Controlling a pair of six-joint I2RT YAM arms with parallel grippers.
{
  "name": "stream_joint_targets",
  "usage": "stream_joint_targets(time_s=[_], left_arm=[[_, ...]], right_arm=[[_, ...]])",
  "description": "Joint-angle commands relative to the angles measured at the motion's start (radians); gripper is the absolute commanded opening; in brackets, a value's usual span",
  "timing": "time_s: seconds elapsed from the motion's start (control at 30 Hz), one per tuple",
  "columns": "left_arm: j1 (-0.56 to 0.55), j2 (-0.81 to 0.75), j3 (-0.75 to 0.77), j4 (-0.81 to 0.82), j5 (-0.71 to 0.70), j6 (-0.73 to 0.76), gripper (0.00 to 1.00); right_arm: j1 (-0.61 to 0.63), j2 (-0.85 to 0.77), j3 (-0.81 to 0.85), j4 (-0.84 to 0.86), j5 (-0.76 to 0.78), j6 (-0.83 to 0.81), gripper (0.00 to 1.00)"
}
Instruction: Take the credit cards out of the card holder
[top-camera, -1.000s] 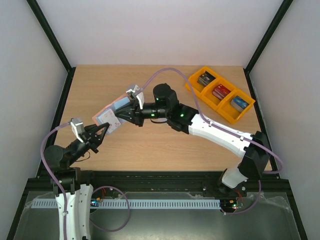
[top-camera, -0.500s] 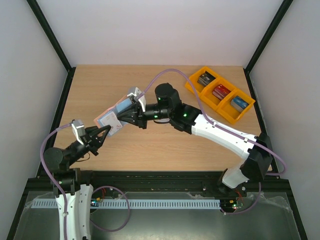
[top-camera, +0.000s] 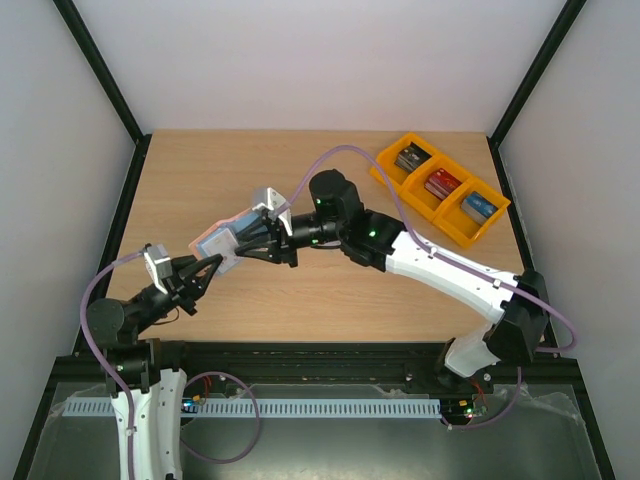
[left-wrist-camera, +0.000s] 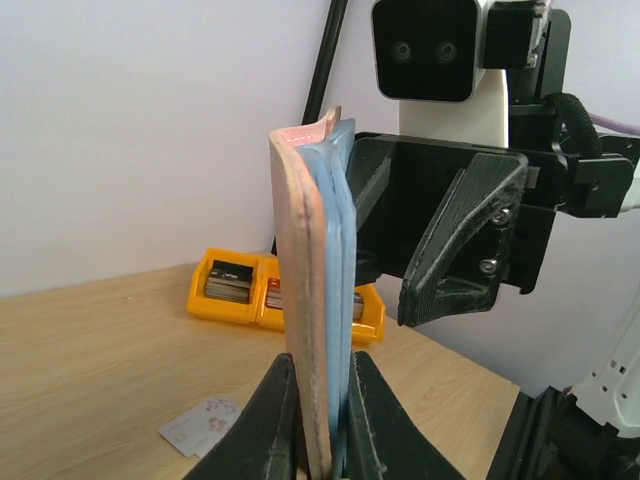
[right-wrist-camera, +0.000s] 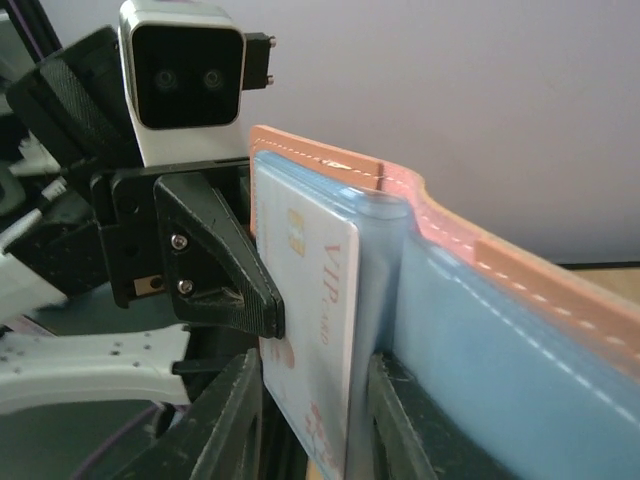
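1. Left fingers (left-wrist-camera: 262, 425) clamp the card holder's (left-wrist-camera: 300, 300) lower edge, steadying it upright above the desk (left-wrist-camera: 90, 340).
2. Right fingers (right-wrist-camera: 230, 420), partly open, straddle a credit card (right-wrist-camera: 310, 320) in its blue pocket (right-wrist-camera: 470, 330), ready to pull.
3. Another card (left-wrist-camera: 200, 425) lies below it.

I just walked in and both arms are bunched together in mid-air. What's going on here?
The left end effector is clamped on one edge of the holder and holds it up on edge above the table. The right end effector has a finger on either side of a card that pokes out of the holder's blue pocket. Whether it actually grips that card is unclear. A loose card lies on the table below.
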Motion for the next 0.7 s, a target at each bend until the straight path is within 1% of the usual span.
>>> stream_joint_targets(time_s=[0.0, 0.07, 0.13, 0.2, 0.23, 0.37, 0.47, 0.53, 0.67], left_arm=[[-0.005, 0.003, 0.002, -0.009, 0.035, 0.059, 0.07], [-0.005, -0.001, 0.001, -0.015, 0.048, 0.073, 0.07], [-0.005, -0.007, -0.004, -0.017, 0.051, 0.074, 0.07], [-0.005, -0.016, -0.012, -0.019, 0.050, 0.075, 0.07], [-0.005, -0.019, -0.015, -0.018, 0.047, 0.074, 0.07], [-0.005, -0.031, -0.024, -0.011, -0.021, 0.043, 0.07], [-0.006, -0.034, -0.026, -0.007, -0.036, 0.051, 0.04], [-0.007, -0.033, -0.012, -0.039, -0.046, 0.087, 0.02], [-0.007, -0.016, 0.010, -0.074, -0.086, 0.095, 0.02]], right_arm=[[0.102, -0.014, -0.012, 0.011, -0.094, -0.082, 0.34], [0.114, -0.024, -0.029, 0.057, -0.059, -0.092, 0.36], [0.122, -0.032, -0.049, 0.112, -0.049, -0.092, 0.36], [0.126, -0.029, -0.056, 0.143, -0.069, -0.089, 0.34], [0.128, -0.026, -0.053, 0.145, -0.078, -0.090, 0.32], [0.128, -0.025, -0.049, 0.111, -0.098, -0.107, 0.19], [0.128, -0.031, -0.037, 0.071, -0.092, -0.114, 0.12], [0.126, -0.042, -0.023, 0.040, -0.053, -0.114, 0.11], [0.088, -0.107, -0.063, 0.041, 0.114, -0.086, 0.13]])
